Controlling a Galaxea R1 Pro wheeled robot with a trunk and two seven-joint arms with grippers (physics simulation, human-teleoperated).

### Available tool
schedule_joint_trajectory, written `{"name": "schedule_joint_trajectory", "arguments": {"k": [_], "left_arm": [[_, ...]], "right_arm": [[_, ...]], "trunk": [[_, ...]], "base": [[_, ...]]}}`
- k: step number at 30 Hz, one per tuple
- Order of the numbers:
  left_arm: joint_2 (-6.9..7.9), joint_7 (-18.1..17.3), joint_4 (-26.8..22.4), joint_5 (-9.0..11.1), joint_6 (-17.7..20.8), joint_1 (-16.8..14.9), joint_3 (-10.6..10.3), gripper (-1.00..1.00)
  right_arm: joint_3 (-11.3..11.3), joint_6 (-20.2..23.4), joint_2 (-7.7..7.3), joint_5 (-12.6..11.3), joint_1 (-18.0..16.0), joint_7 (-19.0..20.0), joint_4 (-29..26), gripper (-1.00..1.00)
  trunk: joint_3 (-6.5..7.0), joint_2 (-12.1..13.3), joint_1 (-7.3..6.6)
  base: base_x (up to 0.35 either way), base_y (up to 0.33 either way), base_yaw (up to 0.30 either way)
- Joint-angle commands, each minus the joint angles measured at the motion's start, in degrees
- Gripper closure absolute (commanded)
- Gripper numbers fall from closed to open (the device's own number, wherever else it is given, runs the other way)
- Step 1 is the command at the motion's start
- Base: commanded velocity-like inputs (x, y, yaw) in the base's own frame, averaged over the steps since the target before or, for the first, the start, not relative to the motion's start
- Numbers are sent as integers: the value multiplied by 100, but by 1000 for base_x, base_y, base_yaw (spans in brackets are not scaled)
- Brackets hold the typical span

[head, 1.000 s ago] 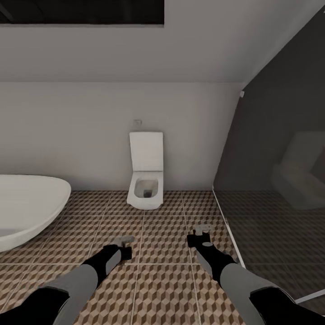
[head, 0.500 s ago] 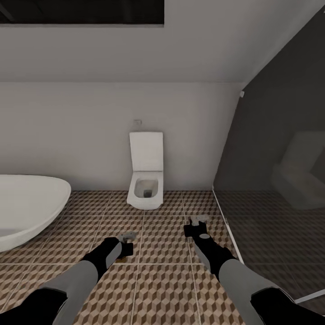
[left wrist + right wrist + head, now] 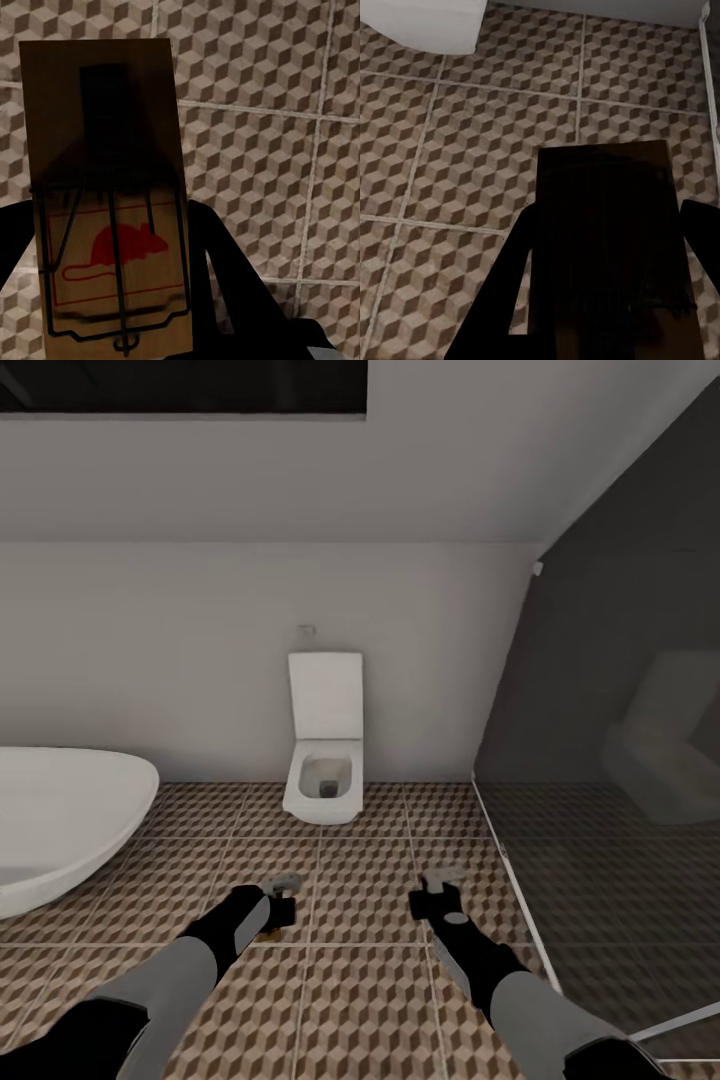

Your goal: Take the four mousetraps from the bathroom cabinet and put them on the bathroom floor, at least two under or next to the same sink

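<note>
My left gripper (image 3: 279, 905) is shut on a mousetrap (image 3: 105, 187), a tan board with a black spring bar and a red mouse print, clamped between dark fingers (image 3: 229, 277). My right gripper (image 3: 436, 893) is shut on a second mousetrap (image 3: 607, 247), which looks dark in shadow between its fingers (image 3: 502, 300). Both grippers hover well above the bathroom floor (image 3: 360, 1000), tiled in a brown and beige cube pattern, a little in front of the toilet.
A white square toilet (image 3: 323, 760) stands against the back wall, straight ahead. A white oval bathtub (image 3: 60, 820) fills the left side. A dark glass shower screen (image 3: 610, 760) with a pale floor rail (image 3: 515, 890) closes off the right.
The right gripper has drifted slightly left and nearer to me, and the left gripper has edged a little right. Both still hold their mousetraps. The view shifted a touch.
</note>
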Motion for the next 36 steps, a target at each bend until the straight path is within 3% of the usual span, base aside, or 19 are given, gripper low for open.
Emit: {"name": "schedule_joint_trajectory", "arguments": {"k": [1,15,26,36], "left_arm": [[3,56,-11,57,27,-2,-42,100],[3,56,-11,58,22,-2,-48,100],[3,56,-11,58,20,-2,-52,100],[-4,56,-12,58,-15,-2,-64,100]], "right_arm": [[48,-35,0,-51,3,-41,0,100],[57,-100,6,-52,18,-41,0,100],[57,-101,6,-51,30,-41,0,100],[57,-101,6,-52,32,-41,0,100]], "trunk": [[-10,-11,3],[-10,-11,3],[-10,-11,3],[-10,-11,3]], "base": [[0,261,0],[68,236,0],[248,23,0],[16,0,0]]}}
